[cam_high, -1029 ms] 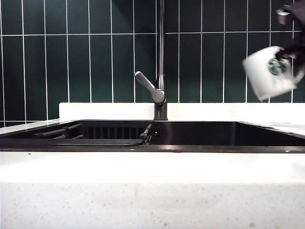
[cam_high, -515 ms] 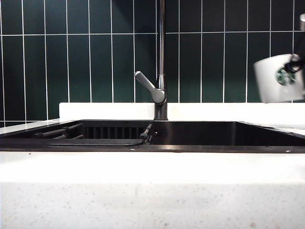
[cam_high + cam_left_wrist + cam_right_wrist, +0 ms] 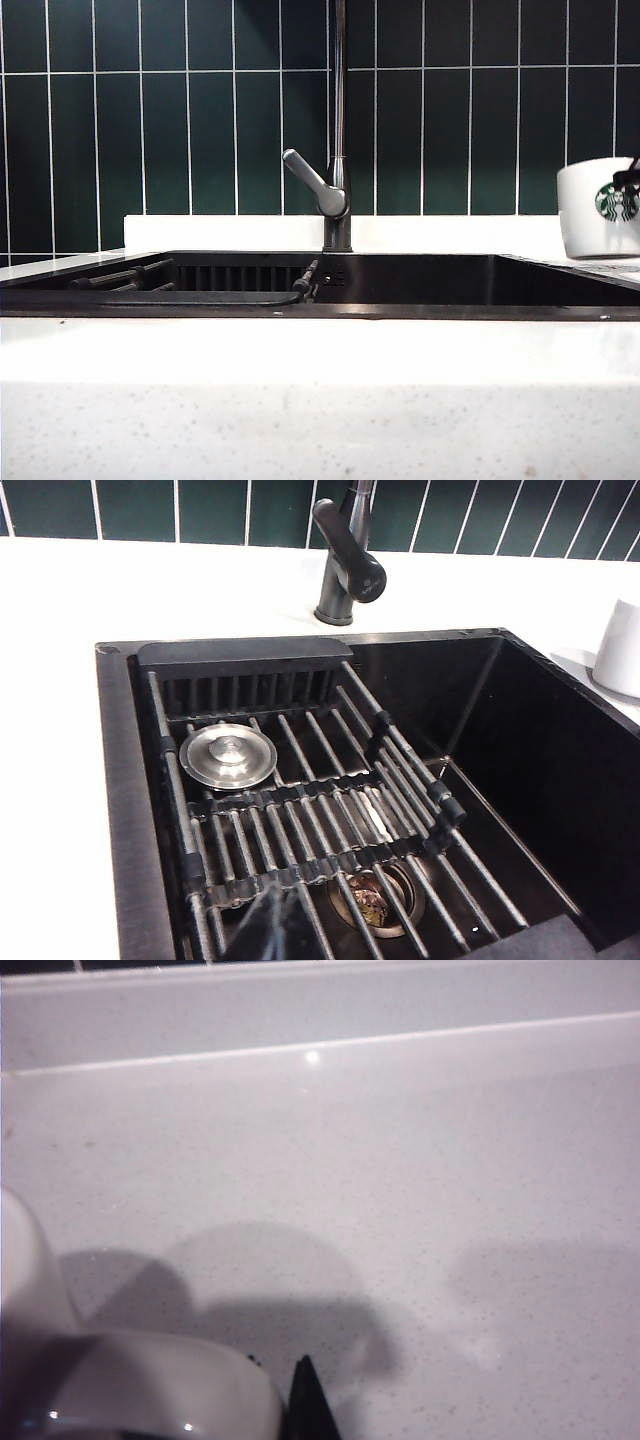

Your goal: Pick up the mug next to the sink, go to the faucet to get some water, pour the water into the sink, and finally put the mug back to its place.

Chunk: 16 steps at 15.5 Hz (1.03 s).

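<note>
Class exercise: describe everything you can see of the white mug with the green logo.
The white ceramic cylindrical mug looks glossy and bears a round green-and-white siren logo. It stands upright at the far right, on or just above the white speckled countertop beside the black rectangular sink; contact underneath is unclear. The right pincer holds it; the left pincer hangs shut over the sink.

Dark green wall tiles [image 3: 160, 130] with pale grout rise behind a white speckled countertop [image 3: 300, 420].

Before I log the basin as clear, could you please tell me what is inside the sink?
In the sink, a black roll-up rack carries a round metal stopper. Below it sits the drain strainer, partly covered by the bars. The floor under the rack is mostly hidden.
</note>
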Motion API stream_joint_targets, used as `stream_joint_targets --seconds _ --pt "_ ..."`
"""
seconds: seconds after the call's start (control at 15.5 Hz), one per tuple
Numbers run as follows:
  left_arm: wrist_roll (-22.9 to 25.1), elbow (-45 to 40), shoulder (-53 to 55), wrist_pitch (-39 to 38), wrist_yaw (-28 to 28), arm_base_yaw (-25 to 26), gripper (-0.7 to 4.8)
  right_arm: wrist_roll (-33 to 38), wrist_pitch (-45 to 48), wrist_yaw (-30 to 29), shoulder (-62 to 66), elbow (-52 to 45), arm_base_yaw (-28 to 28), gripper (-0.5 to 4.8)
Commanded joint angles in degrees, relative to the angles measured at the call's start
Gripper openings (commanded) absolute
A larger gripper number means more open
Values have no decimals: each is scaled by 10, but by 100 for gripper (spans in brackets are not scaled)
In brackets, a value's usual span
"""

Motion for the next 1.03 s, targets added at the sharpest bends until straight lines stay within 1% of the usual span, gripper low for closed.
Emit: stream_joint_targets --seconds 0.06,0.13,0.32,0.39,0.45,0.51,0.77,1.03 --pt "-2 1 0 8 1 0 -6 13 48 -14 3 5 -1 11" --pt "-2 1 0 8 1 0 -6 12 58 -26 11 5 -1 11" --pt "-2 1 0 7 1 0 -6 12 50 -26 17 5 -1 14" --pt "-2 1 0 7 1 0 -6 12 49 -26 17 5 -1 43" --pt "-2 1 0 7 1 0 -6 12 47 -26 17 5 -1 127" --pt "-2 1 0 7 2 0 -6 12 38 -25 16 5 -1 156" --pt "-2 1 0 -5 3 0 -6 12 -4 -25 11 5 -1 160" --pt "-2 1 -1 -11 3 0 -6 3 -59 -25 -34 5 -1 160"
